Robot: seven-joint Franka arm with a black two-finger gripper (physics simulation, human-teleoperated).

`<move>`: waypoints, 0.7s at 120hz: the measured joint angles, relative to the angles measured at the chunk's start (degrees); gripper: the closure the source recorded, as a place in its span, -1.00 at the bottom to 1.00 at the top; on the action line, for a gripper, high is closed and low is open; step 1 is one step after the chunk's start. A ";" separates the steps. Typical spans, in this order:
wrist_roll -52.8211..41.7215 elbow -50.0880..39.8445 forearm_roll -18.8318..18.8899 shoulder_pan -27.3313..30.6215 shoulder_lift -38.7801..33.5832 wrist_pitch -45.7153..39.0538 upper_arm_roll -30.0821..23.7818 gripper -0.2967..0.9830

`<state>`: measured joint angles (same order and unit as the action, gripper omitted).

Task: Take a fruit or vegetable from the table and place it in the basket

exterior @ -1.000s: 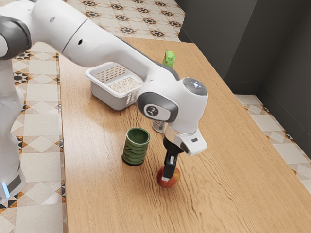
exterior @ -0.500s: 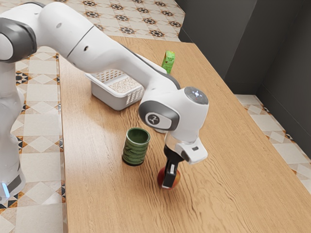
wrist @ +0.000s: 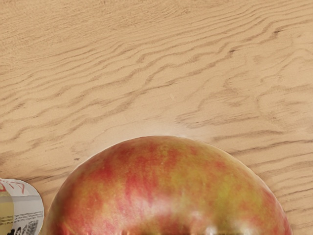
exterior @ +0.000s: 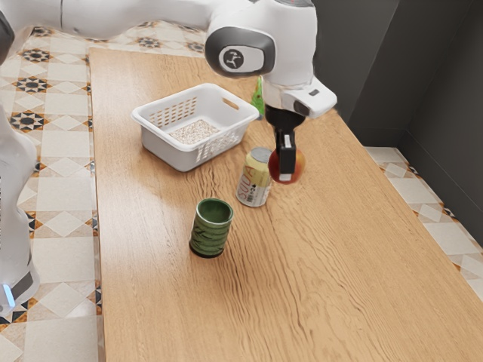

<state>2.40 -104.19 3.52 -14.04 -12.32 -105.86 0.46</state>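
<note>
Between the jaws — apple (wrist: 168,191) (aloft).

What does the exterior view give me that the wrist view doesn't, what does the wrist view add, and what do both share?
Exterior view: the white basket, the green cup, a partly hidden green item and my gripper holding the apple above the table.
Wrist view: yellow-green patches on the apple's skin, close up.
Both: the apple, the tabletop's wood grain and the soda can.
</note>
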 joint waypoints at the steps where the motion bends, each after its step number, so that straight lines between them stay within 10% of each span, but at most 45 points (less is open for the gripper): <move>1: -0.03 0.04 0.11 0.41 -0.31 0.43 0.06 -0.08; 30: -0.85 0.08 2.12 14.21 -2.91 8.70 2.27 -0.07; 84: -1.93 -0.54 4.98 15.98 -1.53 15.08 17.37 -0.07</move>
<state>0.47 -104.74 8.50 1.94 -13.85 -90.77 17.83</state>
